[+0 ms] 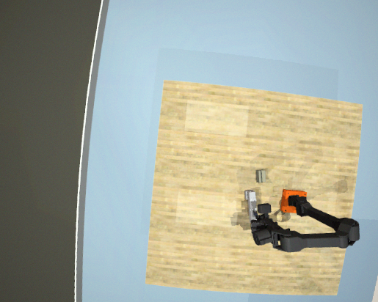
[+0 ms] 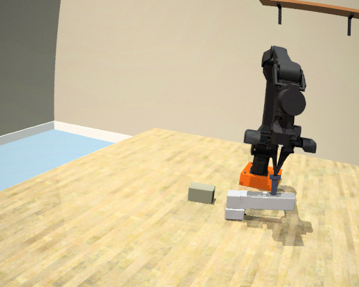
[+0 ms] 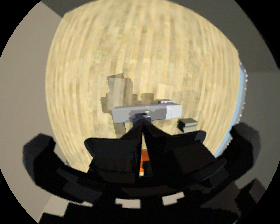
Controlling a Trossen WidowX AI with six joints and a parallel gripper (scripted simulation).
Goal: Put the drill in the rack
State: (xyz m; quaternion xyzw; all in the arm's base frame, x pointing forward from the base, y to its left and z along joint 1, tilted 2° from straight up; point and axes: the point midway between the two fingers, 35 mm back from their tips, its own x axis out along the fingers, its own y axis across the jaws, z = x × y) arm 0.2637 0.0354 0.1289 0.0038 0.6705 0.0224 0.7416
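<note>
A light grey bar-shaped fixture (image 1: 252,199) (image 2: 260,201) (image 3: 127,115) has its long arm raised above the table, with a smaller block under one end. A blue-grey T-shaped piece (image 2: 274,187), apparently the key, stands upright at the bar, its crosspiece above the bar's top. My gripper (image 2: 275,173) (image 3: 141,121) is shut with nothing held. Its tips point down at the top of this piece and appear to touch it. I cannot make out the drill. A small olive-grey grooved block (image 1: 260,176) (image 2: 200,194) (image 3: 188,125), apparently the rack, lies apart beyond the fixture's block end.
The orange arm base (image 1: 286,205) (image 2: 247,179) stands on the wooden table (image 1: 200,249) (image 2: 127,223) behind the fixture. The black arm bends over toward the fixture. A wall shelf (image 2: 316,8) is high at the upper right in the exterior view.
</note>
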